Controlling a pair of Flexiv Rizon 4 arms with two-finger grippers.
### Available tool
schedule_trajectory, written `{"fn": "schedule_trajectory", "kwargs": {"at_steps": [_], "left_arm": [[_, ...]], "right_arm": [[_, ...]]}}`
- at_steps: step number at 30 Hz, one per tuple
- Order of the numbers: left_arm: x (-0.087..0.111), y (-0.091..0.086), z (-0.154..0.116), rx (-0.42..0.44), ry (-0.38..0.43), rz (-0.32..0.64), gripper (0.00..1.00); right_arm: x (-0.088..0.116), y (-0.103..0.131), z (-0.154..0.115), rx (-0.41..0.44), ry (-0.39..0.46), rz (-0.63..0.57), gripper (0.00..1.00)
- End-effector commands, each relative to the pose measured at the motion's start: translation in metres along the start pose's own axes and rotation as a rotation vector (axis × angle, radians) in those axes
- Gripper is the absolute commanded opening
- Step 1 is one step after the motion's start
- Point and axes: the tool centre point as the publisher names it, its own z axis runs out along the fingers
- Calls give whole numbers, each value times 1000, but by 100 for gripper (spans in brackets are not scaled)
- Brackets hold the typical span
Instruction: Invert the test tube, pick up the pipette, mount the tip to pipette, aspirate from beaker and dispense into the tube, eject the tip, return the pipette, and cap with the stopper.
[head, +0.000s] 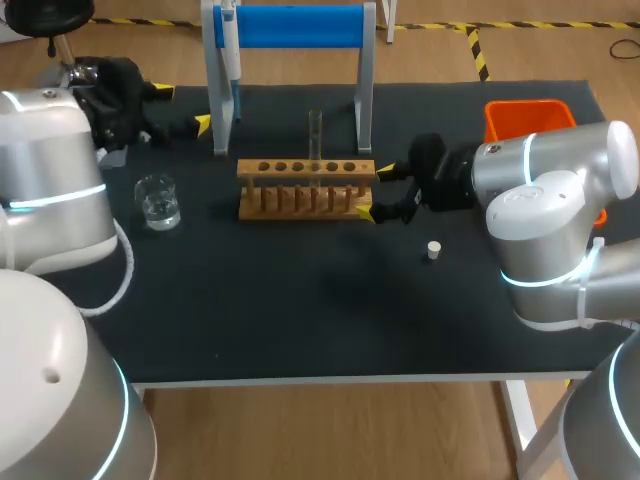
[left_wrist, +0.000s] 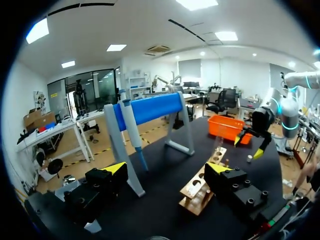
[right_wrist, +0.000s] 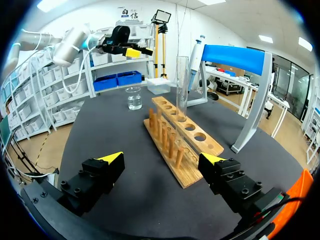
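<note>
Glass tube (head: 315, 140) is being held upright in the wooden rack (head: 306, 188); the right gripper (head: 376, 192) is being held spread wide beside its right end, the left gripper (head: 183, 108) likewise, far left.

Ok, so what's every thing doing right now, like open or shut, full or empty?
test tube: standing in the wooden rack, no stopper on it.
beaker: upright, clear liquid inside.
pipette: hanging on the blue stand.
stopper: loose on the table.
left tool: open, empty.
right tool: open, empty, at the rack's end.
</note>
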Motion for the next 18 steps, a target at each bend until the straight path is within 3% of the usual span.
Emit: {"fn": "schedule_trajectory", "kwargs": {"at_steps": [1, 10, 18], "left_arm": [[-4, -7, 11, -26, -72, -9, 100], [-34, 0, 2, -47, -174, -43, 100], [-62, 26, -10, -83, -252, -84, 100]], "right_arm": [[0, 0, -1, 0, 1, 0, 100], [0, 0, -1, 0, 1, 0, 100], [0, 0, -1, 0, 1, 0, 100]]}}
